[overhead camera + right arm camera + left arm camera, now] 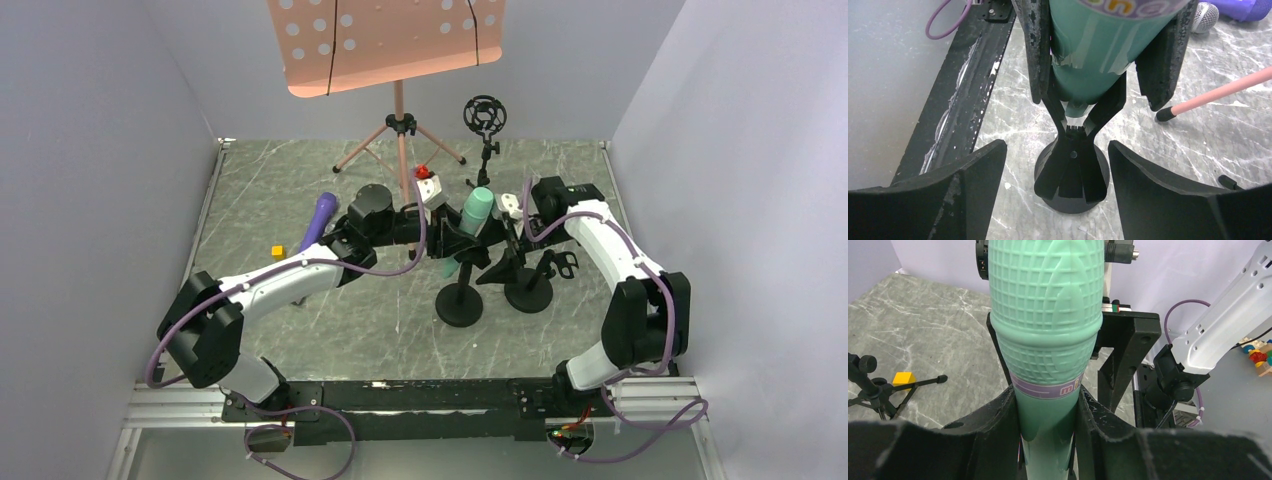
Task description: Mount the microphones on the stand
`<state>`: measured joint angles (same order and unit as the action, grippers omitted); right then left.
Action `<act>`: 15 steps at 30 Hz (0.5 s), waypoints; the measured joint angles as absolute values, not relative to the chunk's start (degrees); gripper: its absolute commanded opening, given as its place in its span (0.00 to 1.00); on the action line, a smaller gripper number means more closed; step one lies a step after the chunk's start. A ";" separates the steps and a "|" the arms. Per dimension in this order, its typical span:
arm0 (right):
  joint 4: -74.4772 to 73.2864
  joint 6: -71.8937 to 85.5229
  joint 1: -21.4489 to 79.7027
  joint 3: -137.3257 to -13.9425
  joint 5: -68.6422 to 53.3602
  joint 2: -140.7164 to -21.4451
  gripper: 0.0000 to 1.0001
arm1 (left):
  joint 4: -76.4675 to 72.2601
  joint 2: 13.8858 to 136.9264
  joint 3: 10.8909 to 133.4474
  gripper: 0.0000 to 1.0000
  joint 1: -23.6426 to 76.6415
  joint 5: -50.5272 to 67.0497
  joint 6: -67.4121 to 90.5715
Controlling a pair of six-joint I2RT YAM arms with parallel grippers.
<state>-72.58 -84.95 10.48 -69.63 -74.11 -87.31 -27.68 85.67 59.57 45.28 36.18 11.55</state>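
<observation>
My left gripper (447,240) (1048,407) is shut on the mint green microphone (476,213) (1045,325), gripping it just below the head. In the right wrist view its tapered body (1093,55) sits between the prongs of the clip (1080,112) of a black round-base stand (1072,197) (460,302). My right gripper (513,232) (1058,157) is open and empty, its jaws wide on either side of that clip. The purple microphone (321,218) (1248,7) lies on the table. The silver microphone's mesh head (1205,16) shows beside it.
A second round-base stand (528,290) stands to the right of the first. A black shock mount (485,114) on a small tripod and a pink music stand (390,40) stand at the back; its pink leg (1218,94) is near. A yellow block (278,250) lies at the left.
</observation>
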 measured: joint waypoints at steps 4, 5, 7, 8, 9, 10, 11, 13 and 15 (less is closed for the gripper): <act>-72.25 -84.93 9.61 -68.90 -74.65 -86.52 0.94 | -28.14 85.78 59.46 0.00 45.58 36.16 11.62; -72.29 -85.06 9.34 -68.82 -74.76 -86.35 0.96 | -28.14 85.78 59.46 0.00 45.63 36.14 11.60; -72.38 -85.76 8.71 -68.71 -75.09 -86.21 0.96 | -28.12 85.78 59.46 0.00 45.65 36.14 11.57; -72.42 -86.19 8.23 -68.71 -75.22 -86.21 0.96 | -28.12 85.78 59.46 0.00 45.67 36.14 11.55; -72.53 -86.83 7.55 -68.69 -75.40 -86.21 0.96 | -28.12 85.78 59.46 0.00 45.67 36.14 11.53; -72.86 -87.55 6.81 -68.66 -75.55 -86.21 0.97 | -28.12 85.78 59.46 0.00 45.67 36.14 11.51; -73.38 -88.38 6.04 -68.64 -75.64 -86.21 0.96 | -28.12 85.78 59.46 0.00 45.69 36.14 11.49; -74.74 -90.52 4.75 -68.62 -76.07 -86.46 0.96 | -28.12 85.78 59.46 0.00 45.69 36.14 11.46; -76.95 -93.62 3.75 -68.62 -76.82 -87.39 0.94 | -28.08 85.78 59.46 0.00 45.69 36.14 11.38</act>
